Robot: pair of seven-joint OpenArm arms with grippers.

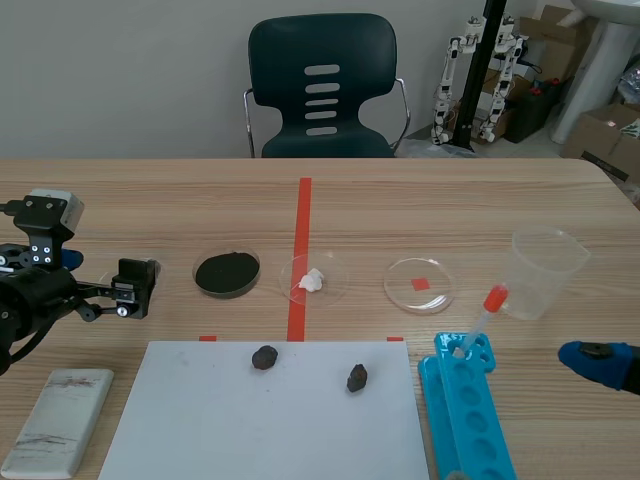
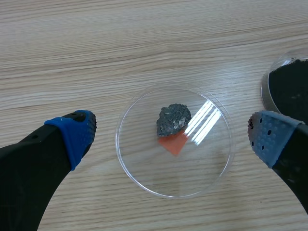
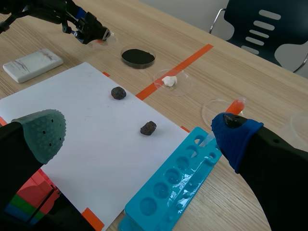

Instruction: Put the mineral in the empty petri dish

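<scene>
L gripper (image 2: 173, 137) fingers apart, holding nothing, hovers over dish (image 2: 144, 179). Inside dish sits mineral (image 2: 173, 119), centred btw fingers, straight below. R gripper (image 3: 140, 132) also apart, empty, well off across surface (image 2: 144, 38); L arm nearer. Placement looks done.

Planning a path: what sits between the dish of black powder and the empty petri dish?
One petri dish holding a white lump, astride the orange tape line; the scene view shows it.
</scene>
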